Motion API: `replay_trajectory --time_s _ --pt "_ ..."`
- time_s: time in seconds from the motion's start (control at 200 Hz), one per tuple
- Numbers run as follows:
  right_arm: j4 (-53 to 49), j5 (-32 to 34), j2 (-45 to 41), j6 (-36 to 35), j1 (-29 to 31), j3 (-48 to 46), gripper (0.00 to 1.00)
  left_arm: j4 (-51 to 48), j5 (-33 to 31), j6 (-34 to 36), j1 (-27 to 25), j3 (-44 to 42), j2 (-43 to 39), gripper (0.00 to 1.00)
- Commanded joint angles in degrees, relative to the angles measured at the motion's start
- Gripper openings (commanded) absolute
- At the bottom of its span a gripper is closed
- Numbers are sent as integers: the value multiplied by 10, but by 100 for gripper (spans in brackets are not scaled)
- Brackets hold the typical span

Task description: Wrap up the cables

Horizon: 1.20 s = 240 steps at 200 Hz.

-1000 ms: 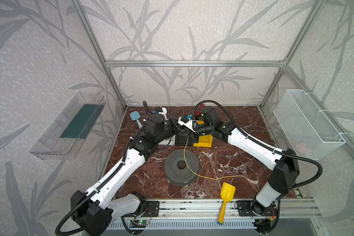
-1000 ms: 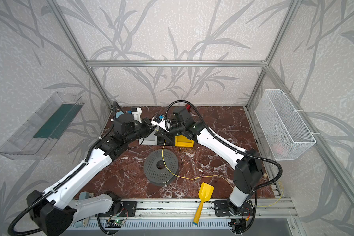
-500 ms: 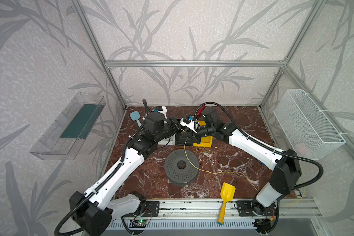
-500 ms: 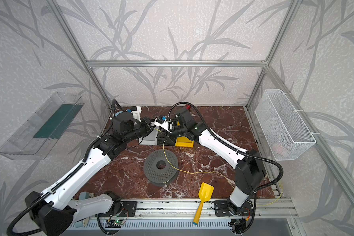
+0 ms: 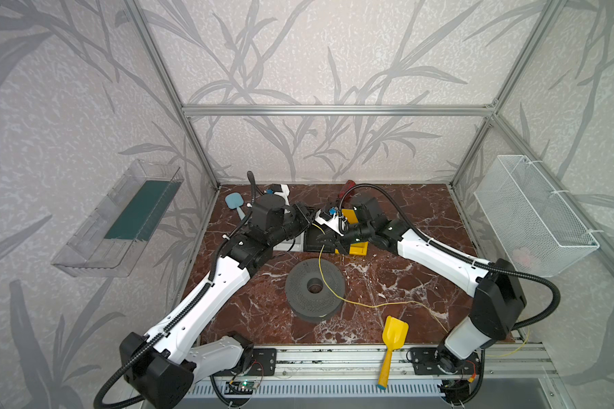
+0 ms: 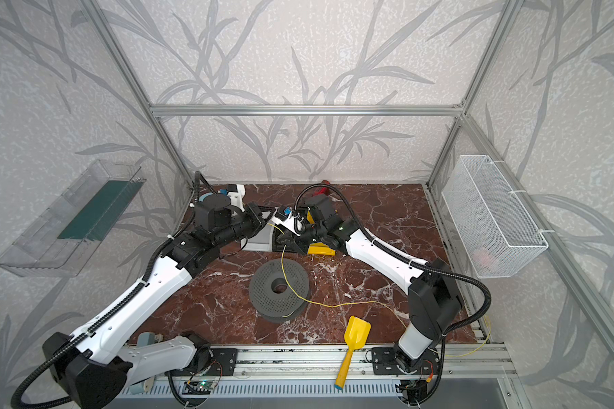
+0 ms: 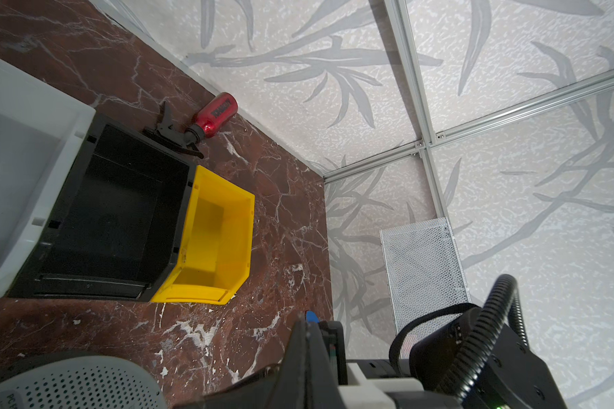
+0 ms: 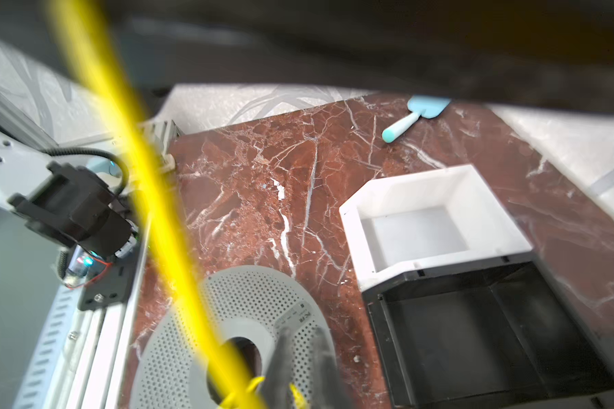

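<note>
Tightly, the right claw (image 5: 328, 242) pinches the thin yellow cable (image 8: 178, 248).

leaf-patterned grey walls (image 5: 334, 53) enclose a red marble floor (image 5: 387, 283)

White bin (image 7: 61, 177), black bin (image 7: 114, 219) and yellow bin (image 7: 217, 230) stand side by side.

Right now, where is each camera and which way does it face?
Top views: high at the front, looking down at the table; left arm and right arm whole.
Left wrist: on the left arm, facing black bin, yellow bin, far corner; right arm's hose.
Right wrist: on the right arm, looking down at grey spool; right gripper pinching yellow cable.
Shared: both wrists see the black bin.
</note>
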Motion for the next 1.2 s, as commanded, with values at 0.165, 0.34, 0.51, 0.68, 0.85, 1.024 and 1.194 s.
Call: replay_trajectory --time_s 0.165,0.34,0.51,0.68,0.85,1.024,1.194 --pt "12 -20 -46 33 -15 -12 0 -1 8 1 0 19 -3 0" --pt "19 -66 -56 61 -35 -23 0 -7 9 7 1 21 -2 14" --pt "5 -93 -55 91 -59 -26 0 -102 18 67 35 81 -4 58" --pt "-51 -97 -38 108 -69 -13 0 -218 3 139 96 139 -34 66" --pt "-124 -109 -36 114 -69 -6 0 -321 -12 181 177 129 -73 63" --pt "-130 -141 -54 146 -69 -34 0 -340 54 208 186 36 -98 52" --pt "-133 -145 -71 157 -66 -61 0 -296 125 156 184 -107 -142 51"
